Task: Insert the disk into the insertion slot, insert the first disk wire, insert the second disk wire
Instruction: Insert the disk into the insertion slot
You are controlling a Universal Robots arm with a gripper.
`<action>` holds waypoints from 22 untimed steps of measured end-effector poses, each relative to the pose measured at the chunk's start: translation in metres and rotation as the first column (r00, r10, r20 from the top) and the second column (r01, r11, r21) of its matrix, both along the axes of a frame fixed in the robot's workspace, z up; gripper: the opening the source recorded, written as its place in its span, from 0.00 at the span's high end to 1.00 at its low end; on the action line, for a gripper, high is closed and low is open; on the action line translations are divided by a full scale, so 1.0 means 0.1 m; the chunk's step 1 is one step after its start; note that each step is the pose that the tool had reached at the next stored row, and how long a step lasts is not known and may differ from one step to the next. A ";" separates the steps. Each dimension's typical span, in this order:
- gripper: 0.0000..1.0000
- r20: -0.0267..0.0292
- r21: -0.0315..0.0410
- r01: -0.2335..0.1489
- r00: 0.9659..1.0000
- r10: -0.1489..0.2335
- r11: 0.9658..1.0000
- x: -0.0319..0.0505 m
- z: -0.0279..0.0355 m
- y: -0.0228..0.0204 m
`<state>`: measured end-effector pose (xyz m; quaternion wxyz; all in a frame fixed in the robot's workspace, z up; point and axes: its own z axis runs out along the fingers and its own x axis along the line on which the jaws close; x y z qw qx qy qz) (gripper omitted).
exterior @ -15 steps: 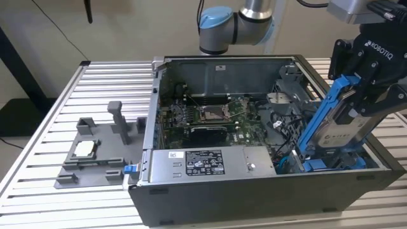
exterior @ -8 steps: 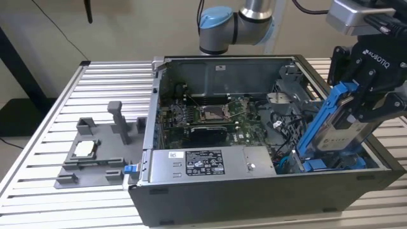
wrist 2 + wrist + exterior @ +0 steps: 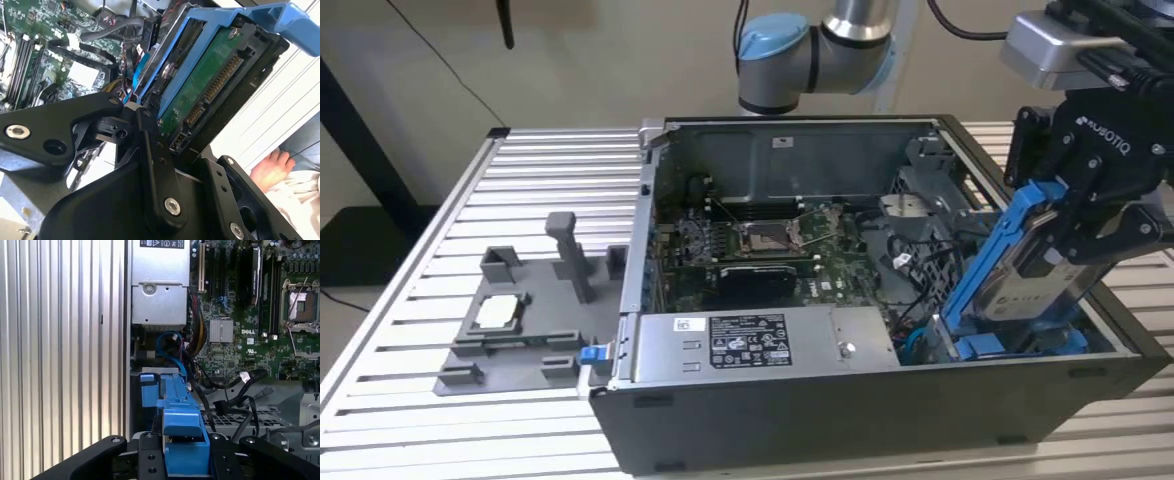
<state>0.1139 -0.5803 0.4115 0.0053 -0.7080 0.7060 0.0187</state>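
Spreading across the exterior view from its left edge to its right is a ribbed aluminium table, and on it, in the middle and right of the frame, stands an open dark computer case with its side panel off. Behind the case, at the upper middle of the frame, the grey arm with its pale blue joint cap reaches over toward the exterior view's right. Inside the case a green motherboard covers the floor, and a long grey labelled power-supply box lies along the near wall. On the table at the exterior view's left lies a grey plastic fixture tray with upright posts, and a small silvery square part rests on it. At the right of the frame the black gripper has its fingers drawn in against the two sides of the disk, clamping it by the upper part of its blue carrier. The disk stands tilted, its top leaning toward the exterior view's right and its lower end down at the insertion slot in the case's near right corner; whether it is seated there I cannot tell. In the second wrist view the disk's green circuit-board side and its connector face the camera, and a person's bare foot lies beyond the case. In the first wrist view dark cables lie loose beside the motherboard.
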 end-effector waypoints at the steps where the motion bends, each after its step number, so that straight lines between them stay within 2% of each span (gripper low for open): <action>1: 0.67 0.000 0.000 0.000 1.000 0.000 1.000 0.001 -0.010 0.002; 6: 0.67 0.000 0.000 0.000 1.000 0.000 1.000 0.006 -0.071 0.014; 22: 0.67 0.001 0.000 0.000 1.000 0.000 1.000 0.007 -0.355 0.017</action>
